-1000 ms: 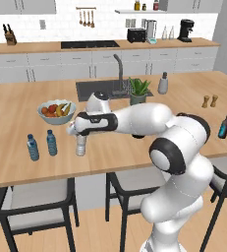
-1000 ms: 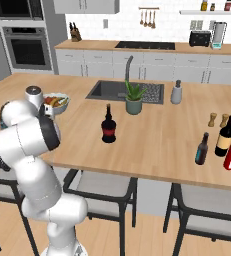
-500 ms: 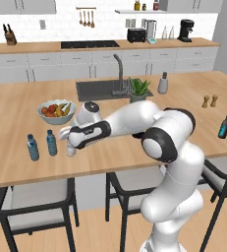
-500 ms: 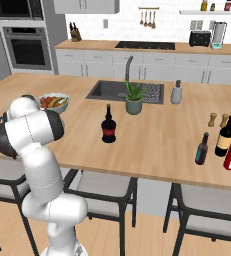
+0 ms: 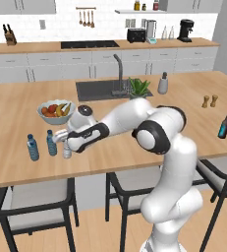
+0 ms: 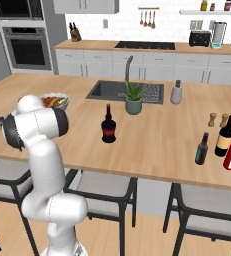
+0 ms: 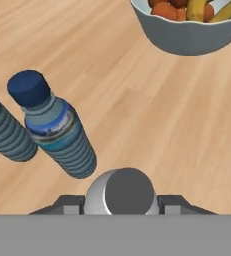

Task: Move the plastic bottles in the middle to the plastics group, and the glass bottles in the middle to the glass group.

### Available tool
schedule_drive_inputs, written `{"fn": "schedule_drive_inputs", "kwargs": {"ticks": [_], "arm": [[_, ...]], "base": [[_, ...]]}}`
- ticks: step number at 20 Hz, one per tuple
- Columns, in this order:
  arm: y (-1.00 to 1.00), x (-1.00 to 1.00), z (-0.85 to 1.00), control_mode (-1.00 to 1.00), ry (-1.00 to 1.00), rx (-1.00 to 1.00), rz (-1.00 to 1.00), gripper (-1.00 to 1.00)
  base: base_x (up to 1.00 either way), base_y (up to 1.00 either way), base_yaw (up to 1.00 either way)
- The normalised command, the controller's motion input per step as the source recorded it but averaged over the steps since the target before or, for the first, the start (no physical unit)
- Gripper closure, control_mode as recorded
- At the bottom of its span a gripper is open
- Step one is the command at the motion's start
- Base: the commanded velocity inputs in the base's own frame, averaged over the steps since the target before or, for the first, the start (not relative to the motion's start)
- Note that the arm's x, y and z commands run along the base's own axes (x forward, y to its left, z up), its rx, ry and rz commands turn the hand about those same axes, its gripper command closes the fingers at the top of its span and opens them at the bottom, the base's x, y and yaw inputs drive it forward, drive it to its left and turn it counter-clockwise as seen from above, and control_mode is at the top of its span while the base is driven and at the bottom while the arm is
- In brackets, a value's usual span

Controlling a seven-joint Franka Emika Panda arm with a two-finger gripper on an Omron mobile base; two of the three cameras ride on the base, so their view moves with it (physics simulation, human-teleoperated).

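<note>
My pincer [image 7: 119, 206] pinches the clear water bottle [image 7: 119, 192] by its body, a blue bottle [image 7: 57, 127] just left of it. I lower gently, release upright, avoiding contact.

On the island counter [image 5: 16, 106], two plastic water bottles [image 5: 33, 148] [image 5: 51, 142] stand side by side. A third bottle [image 5: 67, 150] stands just right of them. The fruit bowl [image 5: 56, 111] sits behind all three.

The wooden island counter [image 5: 16, 118] carries two blue plastic water bottles [image 5: 33, 148] near left, a fruit bowl [image 5: 56, 111] behind, a squat red-labelled bottle [image 6: 107, 126] centrally, and a wine bottle [image 6: 224, 137] far right.
</note>
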Motion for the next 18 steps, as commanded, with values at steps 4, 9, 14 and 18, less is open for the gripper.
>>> {"fn": "schedule_drive_inputs", "kwargs": {"ticks": [4,9,14,18], "arm": [[0.2,0.06,-0.27,-1.0,0.0,0.0,0.04,1.0],[0.08,-0.03,-0.35,-1.0,0.01,-0.02,0.04,1.0],[0.01,-0.18,-0.4,-1.0,0.0,-0.05,0.05,-1.0],[-0.04,-0.19,-0.06,-1.0,-0.08,0.0,0.04,-1.0]], "base": [[0.0,0.0,0.0],[0.0,0.0,0.0],[0.0,0.0,0.0],[0.0,0.0,0.0]]}}
